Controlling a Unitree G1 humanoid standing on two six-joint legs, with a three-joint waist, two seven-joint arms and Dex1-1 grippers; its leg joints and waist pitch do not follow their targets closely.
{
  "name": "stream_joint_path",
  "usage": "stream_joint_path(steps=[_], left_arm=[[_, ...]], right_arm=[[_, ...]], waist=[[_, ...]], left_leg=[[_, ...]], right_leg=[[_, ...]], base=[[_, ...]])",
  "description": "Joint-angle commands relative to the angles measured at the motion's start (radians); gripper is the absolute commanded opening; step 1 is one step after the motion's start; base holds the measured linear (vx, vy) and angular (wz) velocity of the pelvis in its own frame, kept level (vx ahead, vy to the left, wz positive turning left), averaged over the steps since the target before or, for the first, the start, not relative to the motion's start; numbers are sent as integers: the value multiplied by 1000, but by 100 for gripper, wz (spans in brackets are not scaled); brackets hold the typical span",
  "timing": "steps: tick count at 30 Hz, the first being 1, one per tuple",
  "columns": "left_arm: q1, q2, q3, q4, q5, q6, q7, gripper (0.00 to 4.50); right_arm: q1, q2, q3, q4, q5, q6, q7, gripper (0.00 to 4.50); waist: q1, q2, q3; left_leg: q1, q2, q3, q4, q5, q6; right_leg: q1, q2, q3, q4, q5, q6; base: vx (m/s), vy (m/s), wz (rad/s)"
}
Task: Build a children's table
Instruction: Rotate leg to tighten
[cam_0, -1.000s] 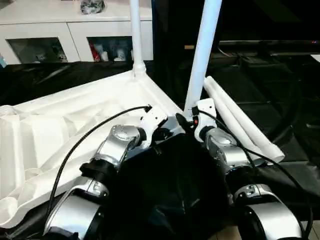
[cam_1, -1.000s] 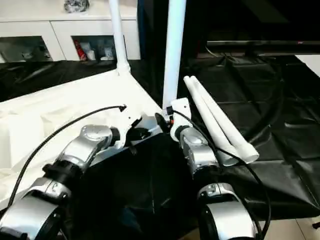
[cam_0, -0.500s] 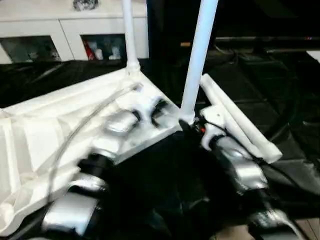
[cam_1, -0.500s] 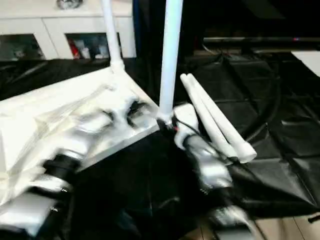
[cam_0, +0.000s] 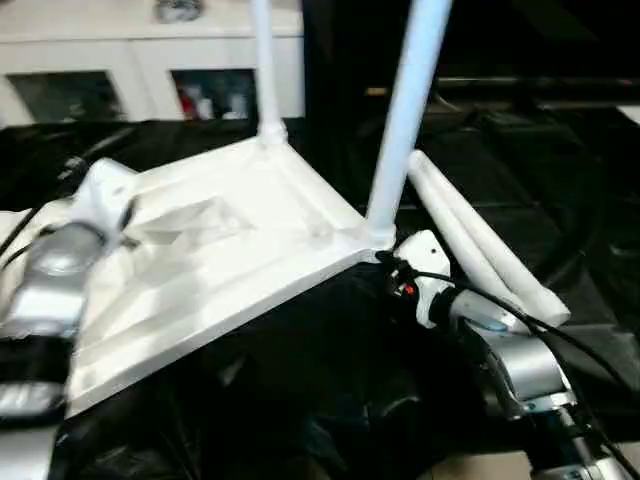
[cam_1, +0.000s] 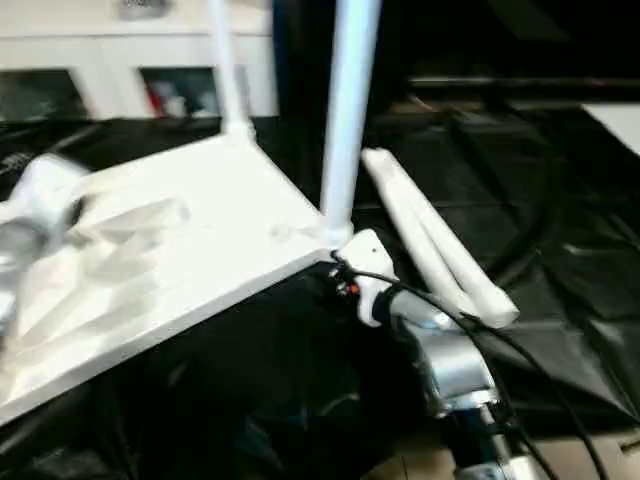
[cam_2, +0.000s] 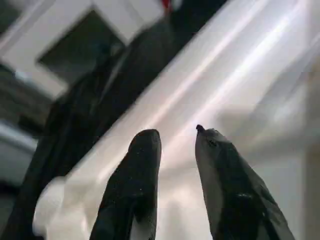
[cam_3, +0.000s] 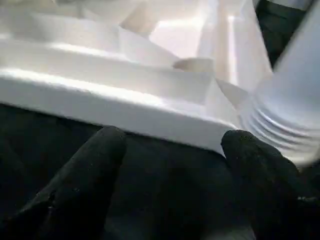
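The white table top (cam_0: 230, 250) lies upside down on black cloth, ribs facing up. Two white tube legs stand in its sockets: one at the far corner (cam_0: 264, 60), one at the near right corner (cam_0: 403, 120). Two loose legs (cam_0: 480, 240) lie side by side to the right. My right gripper (cam_3: 175, 135) is open just below that near right corner, with the top's edge (cam_3: 115, 100) and the leg's ribbed base (cam_3: 287, 125) in front of its fingers. My left gripper (cam_2: 177, 132) is open over the top's left side, holding nothing.
A white cabinet (cam_0: 140, 75) with glass doors stands along the back wall. Black cloth (cam_0: 320, 400) covers the work surface. A dark low stand (cam_0: 540, 90) is at the back right. Black cables run along both forearms.
My left arm has swung away from the near right corner to the top's left side. The right gripper has stayed at about the same height near the corner. The camera has hardly shifted.
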Motion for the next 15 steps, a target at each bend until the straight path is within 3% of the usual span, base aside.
stream_joint_path(steps=[1, 7, 15], left_arm=[[24, 26, 13, -8, 2, 45, 5, 121], [75, 57, -24, -14, -11, 139, -103, 66], [142, 108, -136, -65, -8, 261, -284, 5]], right_arm=[[-28, 13, -2, 51, -16, 29, -35, 354], [-69, 31, 16, 102, -29, 82, -73, 299], [-162, 95, 31, 257, -53, 27, -115, 234]], waist=[[-4, 14, -61], [-8, 14, -60], [-12, 25, -63]], left_leg=[[12, 17, -4, -76, -255, -3], [10, 14, -7, -79, -257, -13], [14, 15, -7, -78, -263, -26]], right_leg=[[46, -45, 50, -69, -196, -179], [48, -47, 51, -70, -211, -170], [46, -48, 51, -63, -147, -206]], base=[[0, 0, 0], [0, 0, 0], [0, 0, 0]])
